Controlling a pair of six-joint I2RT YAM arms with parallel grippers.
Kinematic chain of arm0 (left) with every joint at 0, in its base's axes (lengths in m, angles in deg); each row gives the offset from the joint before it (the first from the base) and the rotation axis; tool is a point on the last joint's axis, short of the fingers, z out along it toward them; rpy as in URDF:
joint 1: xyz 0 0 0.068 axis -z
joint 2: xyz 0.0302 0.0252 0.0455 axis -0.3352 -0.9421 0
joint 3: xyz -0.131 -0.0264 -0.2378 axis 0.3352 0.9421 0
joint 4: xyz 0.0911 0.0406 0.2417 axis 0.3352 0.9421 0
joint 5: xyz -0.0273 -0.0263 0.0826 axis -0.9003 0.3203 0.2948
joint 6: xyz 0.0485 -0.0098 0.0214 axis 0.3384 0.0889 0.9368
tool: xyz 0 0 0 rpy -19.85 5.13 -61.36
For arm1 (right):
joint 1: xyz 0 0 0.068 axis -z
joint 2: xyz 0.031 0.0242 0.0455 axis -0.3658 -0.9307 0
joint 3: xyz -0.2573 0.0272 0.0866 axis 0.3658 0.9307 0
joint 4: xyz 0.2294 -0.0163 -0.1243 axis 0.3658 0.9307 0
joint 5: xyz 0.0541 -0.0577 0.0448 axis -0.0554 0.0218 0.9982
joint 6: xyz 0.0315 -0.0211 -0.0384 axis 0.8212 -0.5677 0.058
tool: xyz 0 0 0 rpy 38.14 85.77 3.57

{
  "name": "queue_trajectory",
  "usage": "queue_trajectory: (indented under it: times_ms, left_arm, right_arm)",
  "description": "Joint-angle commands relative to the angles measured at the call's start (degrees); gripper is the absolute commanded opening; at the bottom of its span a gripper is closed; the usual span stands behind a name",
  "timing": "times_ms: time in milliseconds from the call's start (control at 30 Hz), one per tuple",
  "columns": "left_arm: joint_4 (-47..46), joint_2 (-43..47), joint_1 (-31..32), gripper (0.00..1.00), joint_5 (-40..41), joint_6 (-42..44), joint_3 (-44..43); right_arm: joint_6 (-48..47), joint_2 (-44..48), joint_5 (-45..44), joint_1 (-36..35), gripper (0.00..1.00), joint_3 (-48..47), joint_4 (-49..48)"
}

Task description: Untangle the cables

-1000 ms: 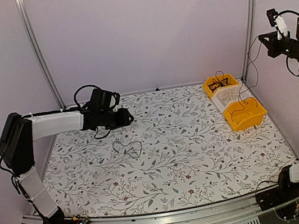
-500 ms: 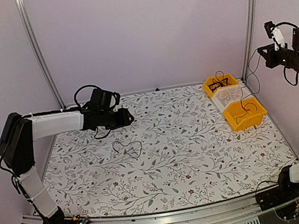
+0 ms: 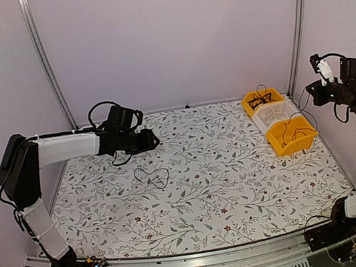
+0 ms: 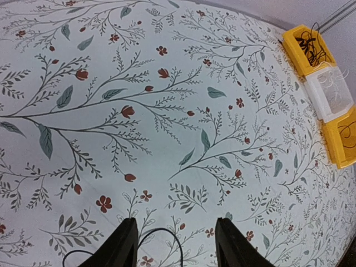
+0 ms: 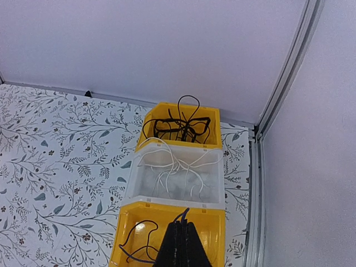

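A small bunch of thin black cables (image 3: 152, 175) lies looped on the flowered table, left of centre. My left gripper (image 3: 150, 140) hovers just behind it, open and empty. In the left wrist view the left gripper (image 4: 177, 247) has one cable loop (image 4: 162, 238) showing between its spread fingers, below them. My right gripper (image 3: 313, 94) is up at the right, over the bins. In the right wrist view the right gripper (image 5: 182, 236) is shut on a thin dark cable (image 5: 138, 246) that hangs into the near yellow bin (image 5: 214, 219).
Three bins stand in a row at the back right: a far yellow bin (image 3: 251, 98) with black cables (image 5: 181, 127), a white bin (image 3: 265, 119) with white cables (image 5: 178, 167), and the near yellow bin (image 3: 305, 142). A metal frame post (image 3: 295, 27) stands close behind the right gripper.
My right arm has come down and toward the bins with the cable, whose hanging end now lies lower in the near yellow bin. The left arm has not moved.
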Motion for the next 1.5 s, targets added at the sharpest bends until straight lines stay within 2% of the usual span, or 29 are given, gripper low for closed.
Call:
queue_trajectory:
  times_ms: [0,233,467,633,833,1467]
  left_arm:
    - [0.21,0.58,-0.61,0.51,0.58,-0.7,0.36]
    - [-0.79,2.21,-0.62,0.51,1.07,-1.35,3.04]
    - [-1.45,3.64,-0.65,0.51,1.88,-1.54,5.17]
    - [-1.75,3.91,-0.64,0.51,1.98,-1.95,5.92]
    - [-2.03,4.65,-0.65,0.51,2.45,-2.56,6.72]
    - [-2.99,5.08,-0.65,0.51,2.29,-2.7,8.32]
  right_arm:
    - [-3.65,-0.45,-0.59,0.16,0.0,3.78,1.31]
    - [-4.94,-5.18,2.7,0.1,0.0,4.27,2.82]
    - [-2.66,-9.6,11.11,-1.31,0.0,-0.19,1.63]
    - [-2.74,-13.08,12.12,-4.66,0.0,-3.67,0.52]
    - [-4.04,-16.29,14.09,-5.24,0.0,-3.83,-0.31]
    - [-10.75,-17.0,1.2,-1.71,0.0,2.78,-0.71]
